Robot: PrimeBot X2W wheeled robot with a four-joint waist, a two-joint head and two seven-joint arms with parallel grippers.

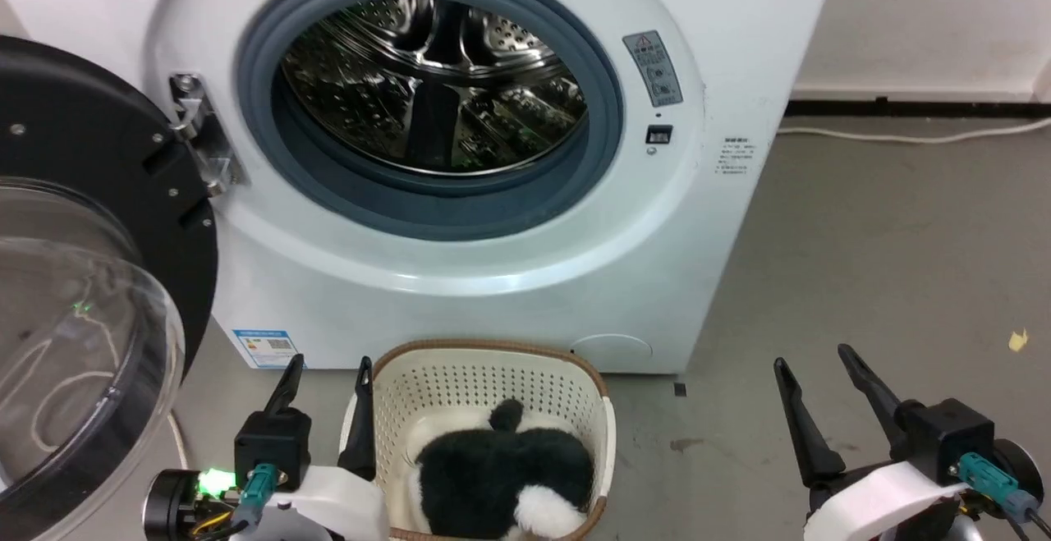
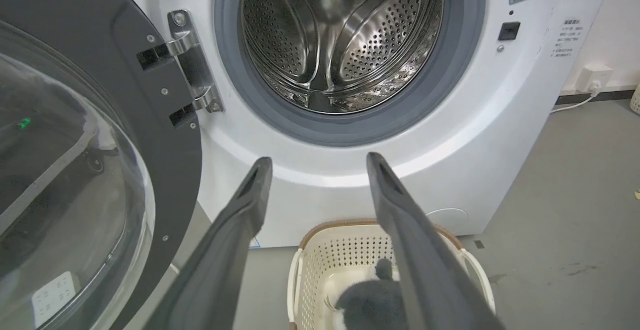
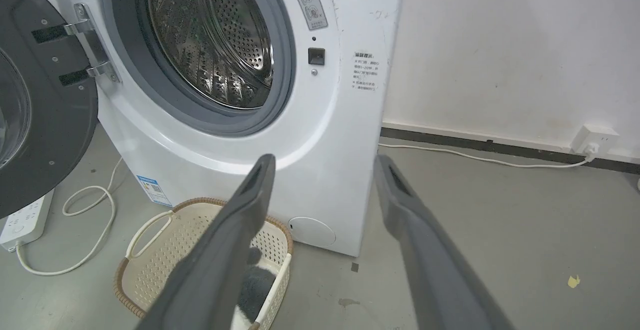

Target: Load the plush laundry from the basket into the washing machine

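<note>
**Plush toy in the basket, outside both spread jaws**

Far left: black-framed clear dome door (image 1: 90, 295) stood swung open on its steel hinge (image 1: 201, 135).

Next right, low in the head view: left gripper (image 1: 330, 360), its two long dark fingers spread apart and empty. Its inner finger stood at the left edge of the small oval cream perforated basket (image 1: 493, 381) with a brown woven-look rim. Could not tell whether they touched.

Centre: the basket sat on the grey floor (image 1: 862, 278), just in front of the large white front-loading washing machine (image 1: 460, 295) and below its grey-gasketed porthole. The shiny steel drum (image 1: 435, 81) was open to view.

The fluffy black plush toy with white patches (image 1: 493, 475) lay in the basket's bottom, its small round ear toward the machine. It sat to the right of the left fingers and nearer the camera than their tips, outside the jaw gap. In the left wrist view it lay low in the frame, partly hidden behind one finger, while the fingertips stood over the washer's front panel.

Right: right gripper (image 1: 813, 356), fingers likewise spread and empty, over the floor and well apart from the basket and toy.

Far right: small yellow scrap (image 1: 1018, 340) on the floor. White cable (image 1: 903, 137) ran along the wall's foot.
</note>
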